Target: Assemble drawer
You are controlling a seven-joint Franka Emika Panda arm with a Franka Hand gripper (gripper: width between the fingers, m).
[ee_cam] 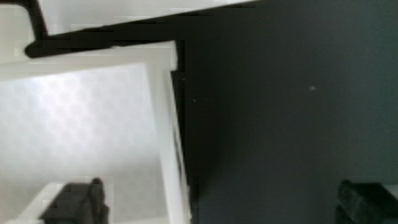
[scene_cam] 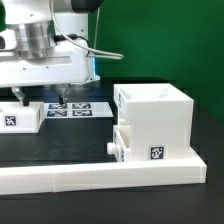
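Note:
The drawer's large cube-shaped shell (scene_cam: 157,112) stands at the exterior view's right, with a box tray in its lower slot, the round knob (scene_cam: 110,146) sticking out. A second small tray (scene_cam: 22,116) with a square tag lies at the exterior view's left. My gripper (scene_cam: 40,98) hangs just above this tray, open and empty. In the wrist view the gripper (ee_cam: 219,205) straddles the tray's side wall (ee_cam: 178,130). One fingertip (ee_cam: 75,204) is over the tray's white inside (ee_cam: 89,120), the other over the black table.
A long low white L-shaped rail (scene_cam: 100,176) runs along the front and up beside the shell. The marker board (scene_cam: 80,110) lies behind the gripper. A white surface (ee_cam: 125,15) crosses the wrist view beyond the tray; I cannot tell what it is.

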